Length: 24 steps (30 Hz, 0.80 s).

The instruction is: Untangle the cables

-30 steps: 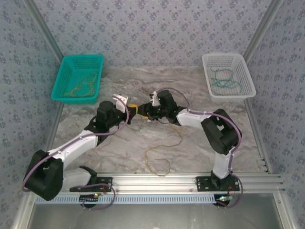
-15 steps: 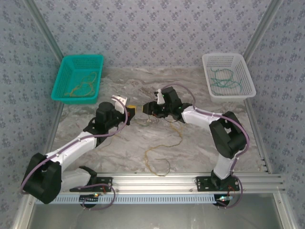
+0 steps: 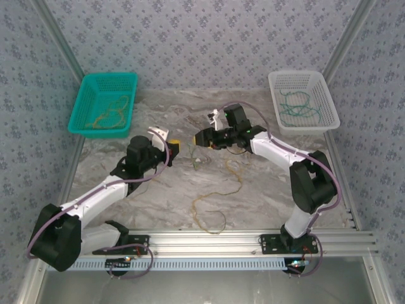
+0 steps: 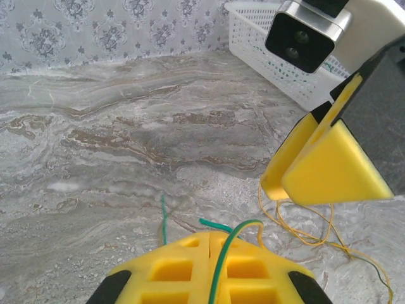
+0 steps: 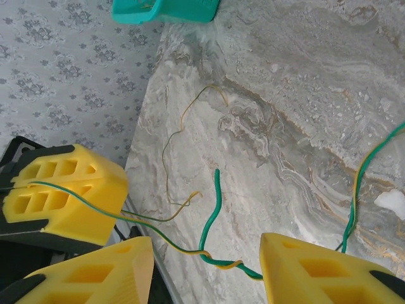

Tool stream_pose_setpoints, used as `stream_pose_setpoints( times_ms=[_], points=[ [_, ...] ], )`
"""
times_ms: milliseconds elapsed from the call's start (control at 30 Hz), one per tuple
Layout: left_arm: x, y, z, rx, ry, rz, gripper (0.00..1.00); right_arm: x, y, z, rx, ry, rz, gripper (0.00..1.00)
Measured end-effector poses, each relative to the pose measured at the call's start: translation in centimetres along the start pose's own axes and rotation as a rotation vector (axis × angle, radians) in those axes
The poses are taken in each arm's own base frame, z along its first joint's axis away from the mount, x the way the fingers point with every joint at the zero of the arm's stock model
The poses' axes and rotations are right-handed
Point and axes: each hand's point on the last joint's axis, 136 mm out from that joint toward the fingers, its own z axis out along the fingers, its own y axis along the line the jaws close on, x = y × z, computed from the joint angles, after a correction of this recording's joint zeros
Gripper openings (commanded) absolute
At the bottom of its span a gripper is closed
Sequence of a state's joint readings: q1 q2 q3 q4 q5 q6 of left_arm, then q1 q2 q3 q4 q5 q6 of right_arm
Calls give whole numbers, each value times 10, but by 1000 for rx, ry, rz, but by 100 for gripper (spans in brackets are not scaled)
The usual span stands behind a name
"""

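My left gripper (image 3: 172, 147) is shut; in its wrist view the yellow fingers (image 4: 253, 266) meet tip to tip, and a thin green-and-tan cable (image 4: 223, 253) runs over them and out past the tips. That cable stretches across to my right gripper (image 3: 200, 138), which stands open. Between its wide-apart fingers (image 5: 310, 269) a green strand and a tan strand twist together (image 5: 221, 263), and a green end (image 5: 212, 209) sticks up. A long tan cable (image 3: 218, 193) loops loosely on the marble nearer the arm bases.
A teal basket (image 3: 81, 101) at the back left holds tan strands. At the back right, a white basket (image 3: 330, 104) holds green strands. Metal frame rails run along the table's sides and front. Patterned walls enclose the table.
The right gripper has drawn back and to the right, away from the left gripper. The gap between the two has widened. The left gripper has shifted slightly.
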<state>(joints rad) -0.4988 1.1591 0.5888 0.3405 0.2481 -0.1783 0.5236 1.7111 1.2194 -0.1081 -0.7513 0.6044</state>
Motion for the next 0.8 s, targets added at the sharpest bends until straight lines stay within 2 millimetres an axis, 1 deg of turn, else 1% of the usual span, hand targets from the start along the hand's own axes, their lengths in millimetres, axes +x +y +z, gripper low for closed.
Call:
stream_pose_setpoints(
  times_ms=[100, 167, 267, 400, 567, 700, 800],
  points=[
    [4, 0, 0, 3, 9, 12, 0, -4, -3, -3, -3, -11, 76, 49],
    [6, 0, 0, 3, 12, 20, 0, -5, -6, -1, -4, -11, 134, 49],
    [9, 1, 0, 1, 19, 28, 0, -2, -15, 11, -6, 9, 227, 49],
    [12, 1, 0, 0, 25, 28, 0, 9, -23, 30, -10, 41, 324, 48],
    [14, 2, 0, -1, 28, 30, 0, 16, -15, 45, -35, 58, 342, 46],
    [15, 2, 0, -1, 31, 31, 0, 17, -12, 52, -46, 64, 351, 36],
    [16, 2, 0, -1, 32, 31, 0, 15, -15, 56, -46, 63, 362, 23]
  ],
)
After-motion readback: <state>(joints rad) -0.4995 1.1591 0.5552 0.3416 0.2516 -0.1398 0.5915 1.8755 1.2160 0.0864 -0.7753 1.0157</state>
